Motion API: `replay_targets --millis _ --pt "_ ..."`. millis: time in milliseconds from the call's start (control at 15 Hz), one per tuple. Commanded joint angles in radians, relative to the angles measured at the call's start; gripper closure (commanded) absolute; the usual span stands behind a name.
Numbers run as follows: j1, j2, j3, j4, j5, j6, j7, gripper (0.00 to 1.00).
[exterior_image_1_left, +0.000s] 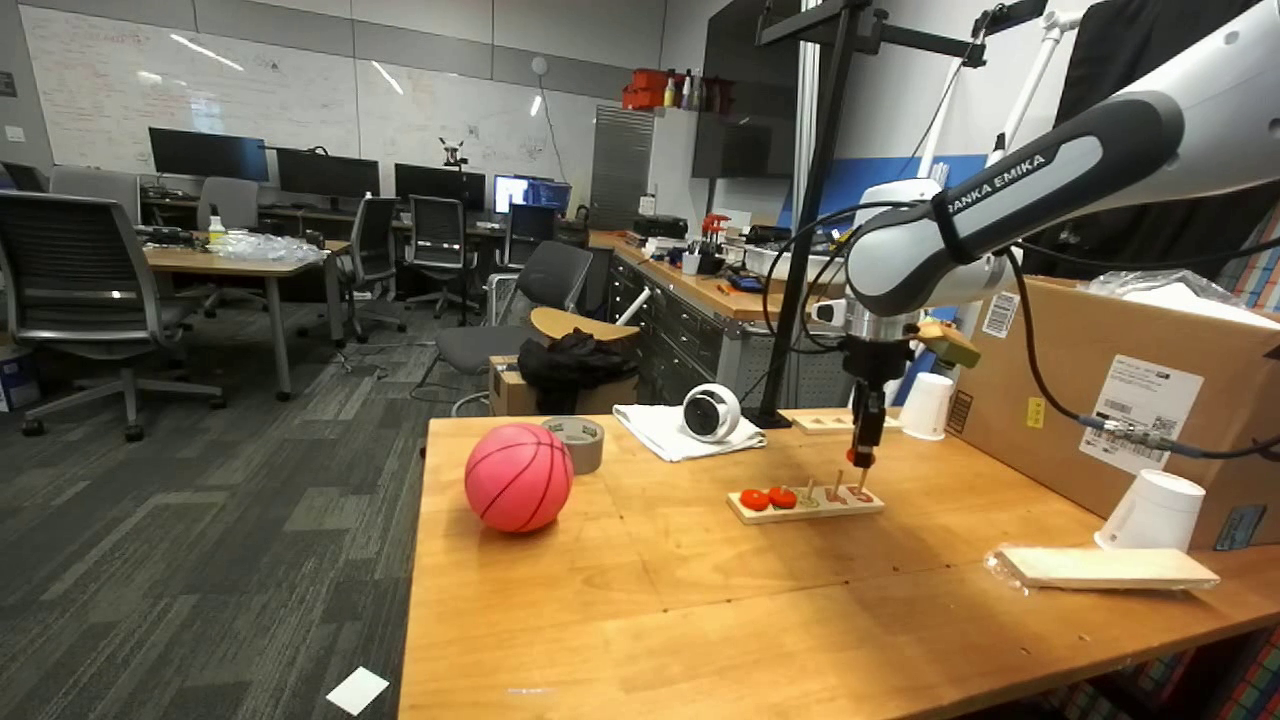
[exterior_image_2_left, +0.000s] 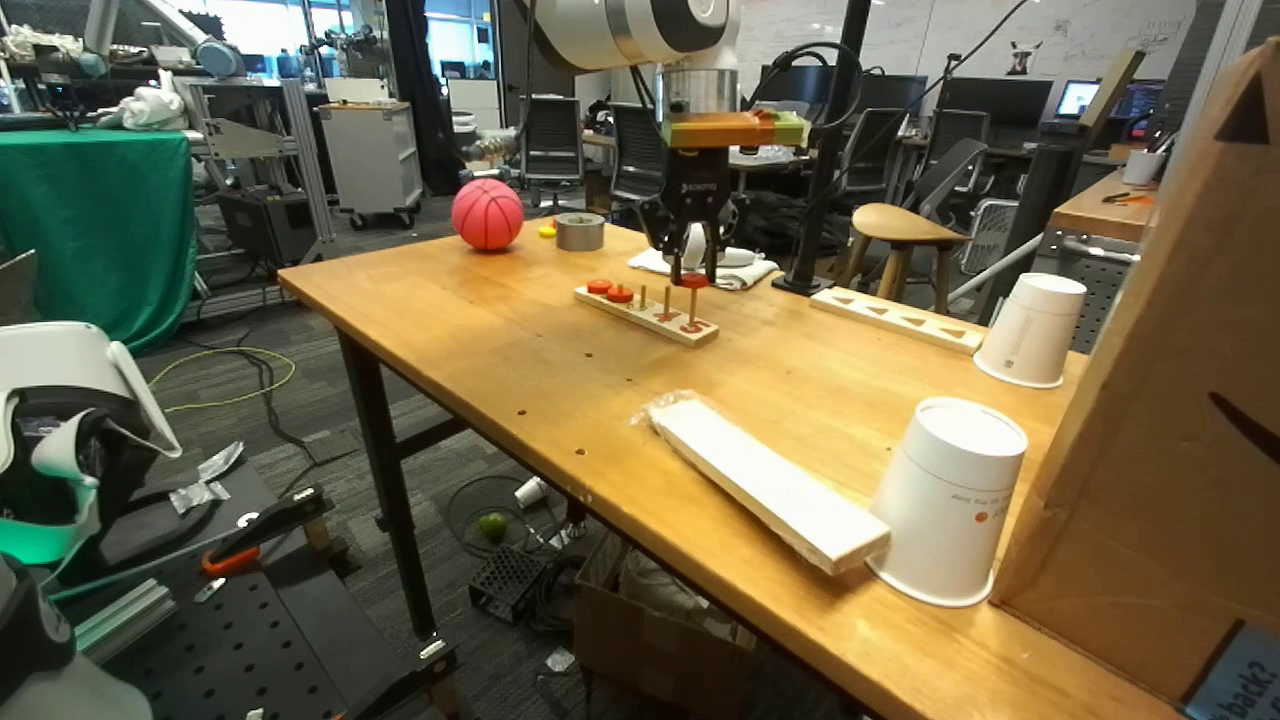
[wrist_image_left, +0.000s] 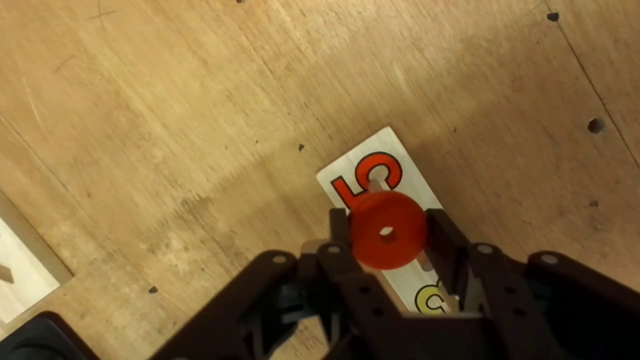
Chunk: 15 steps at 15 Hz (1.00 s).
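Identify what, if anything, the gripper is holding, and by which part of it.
The gripper holds a red disc, pinched by opposite sides of its round outer edge.

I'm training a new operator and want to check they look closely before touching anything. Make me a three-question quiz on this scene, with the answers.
1. Multiple choice. What is between the fingertips of the gripper?
A) a paper cup
B) a red disc
C) a white cloth
2. True or false? The pink ball stands apart from the tape roll.
3. Short answer. Which numeral is printed at the end of the wooden peg board nearest the gripper?

Key:
1. B
2. True; an exterior view shows a gap between them.
3. 5
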<state>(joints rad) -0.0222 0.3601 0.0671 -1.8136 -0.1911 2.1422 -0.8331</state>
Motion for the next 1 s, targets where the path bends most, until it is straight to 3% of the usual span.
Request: replay_targets --millis 0,933 --pt "-0.003 0.014 0.008 0.016 0.012 -0.014 -0.018 0.83" --pt "-0.007 -0.004 -0.012 0.004 -0.007 -0.027 -0.006 0.83"
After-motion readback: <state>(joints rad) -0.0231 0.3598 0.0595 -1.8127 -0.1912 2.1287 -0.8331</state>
